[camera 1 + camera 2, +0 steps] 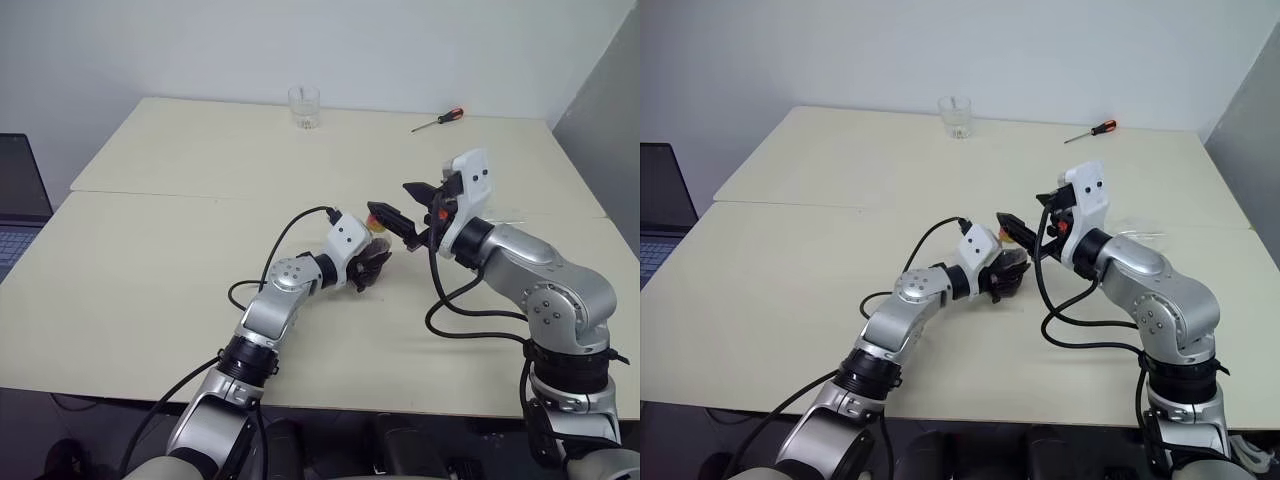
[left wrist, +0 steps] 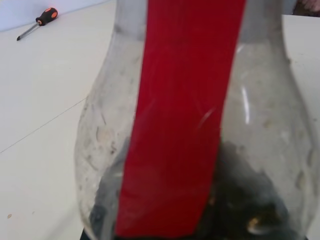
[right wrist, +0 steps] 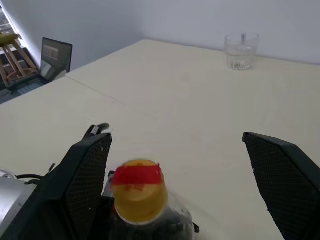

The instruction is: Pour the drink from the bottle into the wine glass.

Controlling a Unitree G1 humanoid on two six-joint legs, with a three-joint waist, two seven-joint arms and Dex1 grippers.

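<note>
My left gripper (image 1: 368,268) is shut on the bottle (image 1: 377,242), which stands upright near the middle of the table (image 1: 150,260). The bottle is clear with a red label strip (image 2: 180,125) and a yellow cap (image 3: 139,192). My left gripper shows through as a dark mass low in its body. My right gripper (image 1: 394,199) hovers open just above and behind the cap. In the right wrist view its fingers (image 3: 85,175) stand wide on either side of the cap, not touching it. The wine glass is hidden; a faint clear shape (image 1: 1135,232) lies behind my right forearm.
A short clear tumbler (image 1: 304,106) stands at the table's far edge. A screwdriver with an orange and black handle (image 1: 438,120) lies at the far right. A laptop (image 1: 20,200) sits off the table's left side. A grey partition (image 1: 610,130) stands on the right.
</note>
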